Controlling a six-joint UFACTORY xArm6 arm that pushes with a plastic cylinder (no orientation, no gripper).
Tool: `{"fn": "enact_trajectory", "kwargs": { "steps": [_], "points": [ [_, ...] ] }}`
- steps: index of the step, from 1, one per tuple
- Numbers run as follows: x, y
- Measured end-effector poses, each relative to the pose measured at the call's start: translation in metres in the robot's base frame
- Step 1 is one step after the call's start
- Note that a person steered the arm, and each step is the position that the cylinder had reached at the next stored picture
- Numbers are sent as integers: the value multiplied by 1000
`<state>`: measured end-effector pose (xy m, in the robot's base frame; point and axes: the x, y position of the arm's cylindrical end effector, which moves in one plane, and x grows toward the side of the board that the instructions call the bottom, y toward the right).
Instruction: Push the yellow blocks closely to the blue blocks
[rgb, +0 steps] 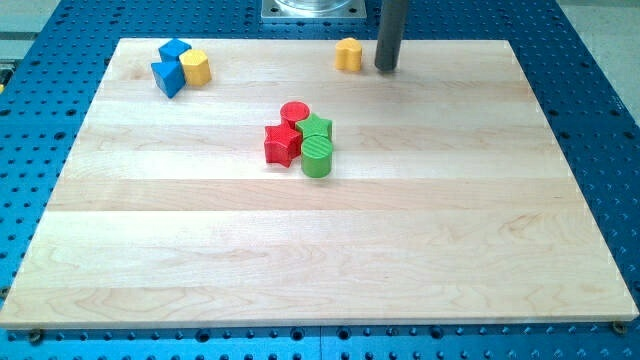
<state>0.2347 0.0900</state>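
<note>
One yellow block (196, 67) already touches the blue blocks (171, 68) at the bench's (320, 260) top left; my tip (386, 68), with no hand to open, sits just right of the other yellow block (348, 54), which I judge needs a long leftward push.

Rod upright, dark grey, entering from the view's top edge, right of centre. My tip (386, 69) down at the counter (300, 250) surface, near its far edge.
</note>
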Motion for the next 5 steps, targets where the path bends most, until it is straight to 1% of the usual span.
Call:
{"fn": "enact_trajectory", "kwargs": {
  "steps": [1,2,3,4,5],
  "points": [
    [3,-94],
    [14,-146],
    [-17,-86],
    [-31,-122],
    [-31,-182]
  ]
}}
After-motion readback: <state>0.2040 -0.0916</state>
